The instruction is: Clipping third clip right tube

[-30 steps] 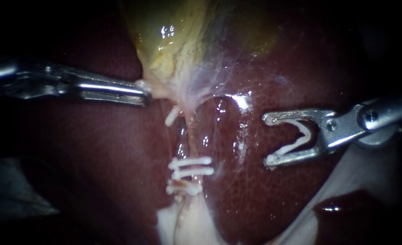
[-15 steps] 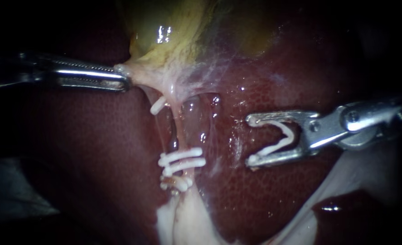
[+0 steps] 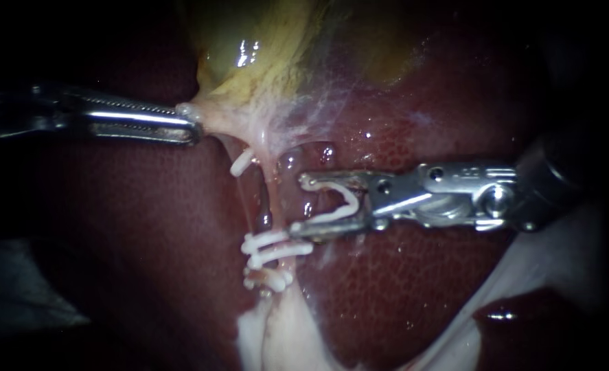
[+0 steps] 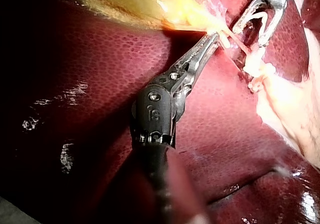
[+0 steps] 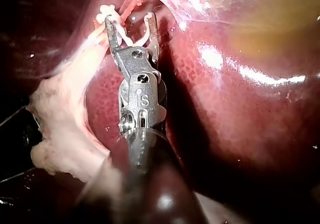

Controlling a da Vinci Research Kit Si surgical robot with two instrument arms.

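Note:
My left instrument [image 3: 189, 125] [image 4: 214, 37] is shut on the pale neck of the yellow gallbladder [image 3: 270, 62] and holds it stretched to the left. Two thin tubes run down from the neck. The right tube [image 3: 274, 189] carries two white clips [image 3: 277, 246] low down. The left tube [image 3: 248, 199] has one clip [image 3: 241, 162] near the neck. My right instrument [image 3: 303, 206] [image 5: 129, 22] holds an open white clip [image 3: 340, 206] between its wide-spread jaws. Their tips lie just right of the right tube, above the two clips.
Dark red liver [image 3: 421, 288] lies under and around everything. A lump of white tissue [image 3: 277, 336] [image 5: 65, 129] sits below the clips, with more clips [image 3: 268, 279] just above it. A pale fold [image 3: 558, 261] lies under my right instrument's shaft.
My right instrument has moved left with its clip, from well clear of the tubes to right beside the right tube. My left instrument earlier pulled the gallbladder neck up and left, then held still.

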